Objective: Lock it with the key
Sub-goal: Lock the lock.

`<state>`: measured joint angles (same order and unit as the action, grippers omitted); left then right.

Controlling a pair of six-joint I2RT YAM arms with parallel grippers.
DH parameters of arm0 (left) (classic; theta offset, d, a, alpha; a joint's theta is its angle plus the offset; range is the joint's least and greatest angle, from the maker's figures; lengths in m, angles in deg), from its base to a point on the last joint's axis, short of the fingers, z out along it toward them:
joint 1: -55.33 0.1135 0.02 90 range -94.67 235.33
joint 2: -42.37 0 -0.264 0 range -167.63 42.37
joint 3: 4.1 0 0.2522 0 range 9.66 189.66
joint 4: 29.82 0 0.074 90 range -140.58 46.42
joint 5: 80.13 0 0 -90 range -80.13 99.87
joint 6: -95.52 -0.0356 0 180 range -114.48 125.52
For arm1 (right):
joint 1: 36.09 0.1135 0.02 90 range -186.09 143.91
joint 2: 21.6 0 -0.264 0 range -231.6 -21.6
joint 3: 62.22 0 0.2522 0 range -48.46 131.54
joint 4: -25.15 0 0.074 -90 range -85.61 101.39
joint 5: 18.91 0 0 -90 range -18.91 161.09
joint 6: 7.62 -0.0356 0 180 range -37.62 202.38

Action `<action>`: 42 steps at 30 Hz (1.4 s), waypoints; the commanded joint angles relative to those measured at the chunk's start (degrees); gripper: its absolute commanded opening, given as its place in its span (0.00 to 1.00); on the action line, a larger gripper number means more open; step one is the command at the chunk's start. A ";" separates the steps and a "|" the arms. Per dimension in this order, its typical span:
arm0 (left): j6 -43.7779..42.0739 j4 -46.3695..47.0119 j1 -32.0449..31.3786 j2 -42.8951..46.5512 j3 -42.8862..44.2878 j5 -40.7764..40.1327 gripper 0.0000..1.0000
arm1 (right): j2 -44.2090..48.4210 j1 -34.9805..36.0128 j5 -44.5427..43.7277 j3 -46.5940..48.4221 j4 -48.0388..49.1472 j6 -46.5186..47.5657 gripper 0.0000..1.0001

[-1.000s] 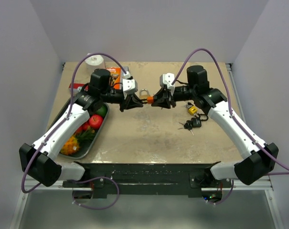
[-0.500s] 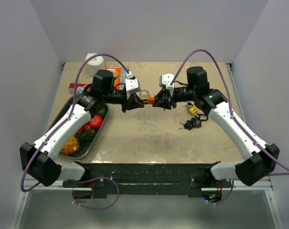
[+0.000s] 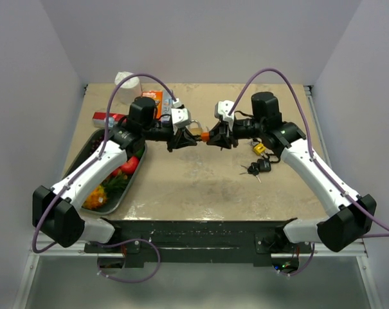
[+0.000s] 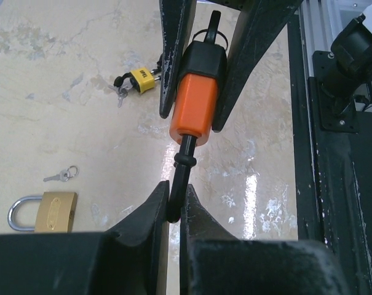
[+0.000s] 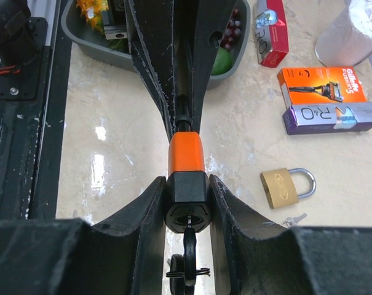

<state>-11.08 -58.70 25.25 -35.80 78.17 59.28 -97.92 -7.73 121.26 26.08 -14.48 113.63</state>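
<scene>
My left tool (image 4: 173, 206) pinches the black shackle (image 4: 181, 169) of the orange padlock (image 4: 193, 104), and my right tool (image 5: 187, 196) clamps its black end by the key (image 5: 189, 243), in the air above the far middle of the worktop (image 3: 200, 187). I should twist along the lock's axis, left side rigid, without pulling apart.

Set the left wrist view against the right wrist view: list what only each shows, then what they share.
Only left wrist: a yellow padlock. Only right wrist: the grey tray, razor box, purple box, red box and paper roll. Both: the orange padlock, its body between the right fingers, its shackle pinched by the left fingers, and the brass padlock.
</scene>
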 commanded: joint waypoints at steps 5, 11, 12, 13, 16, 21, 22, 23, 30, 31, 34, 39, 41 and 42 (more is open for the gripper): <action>3.59 22.50 -9.99 -1.98 3.56 16.77 0.00 | -2.70 10.14 12.76 1.74 5.84 7.24 0.00; 4.12 22.23 -10.34 -1.28 3.56 16.51 0.00 | -4.54 10.58 12.67 3.68 1.61 12.00 0.00; 4.21 22.58 -10.43 -1.19 3.56 16.34 0.00 | -4.72 11.01 12.84 3.68 1.17 12.17 0.00; 4.99 23.28 -10.43 -1.11 3.47 16.07 0.00 | -4.90 11.28 12.76 3.68 1.00 12.52 0.00; 5.79 25.30 -10.52 -0.76 3.65 14.76 0.00 | -5.51 11.81 12.58 3.33 1.43 11.65 0.00; 1.41 17.77 -9.64 0.56 3.65 12.65 0.00 | -5.52 11.11 12.06 4.29 0.91 9.19 0.00; 0.53 16.36 -8.94 1.43 2.69 12.30 0.00 | -4.90 10.58 11.97 4.29 0.91 8.05 0.00; 0.69 15.21 -6.94 1.96 1.90 12.38 0.00 | -4.72 10.05 11.71 4.47 0.82 7.61 0.00; -7.73 1.68 3.45 5.84 -2.77 13.08 0.00 | -1.82 3.38 11.79 4.73 -5.67 7.07 0.00; -10.01 -0.86 4.24 6.10 -2.86 13.17 0.00 | -1.65 3.11 11.79 4.82 -6.64 8.21 0.00; -12.40 -3.25 5.74 6.10 -2.59 13.43 0.00 | -1.03 2.84 11.00 4.82 -8.32 9.10 0.00; -11.26 -2.55 6.88 5.84 -2.50 14.05 0.00 | -1.56 2.84 8.98 5.79 -8.50 6.90 0.71; -11.78 -3.34 7.76 5.57 -2.42 14.14 0.00 | -1.30 2.75 6.61 6.49 -9.37 6.02 0.81; -12.14 -3.60 8.11 5.57 -2.42 14.14 0.00 | -1.12 2.32 6.26 6.67 -11.12 6.11 0.81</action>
<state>-20.39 -63.15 31.10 -31.56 74.54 71.08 -100.08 -4.76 127.80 29.58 -21.89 120.58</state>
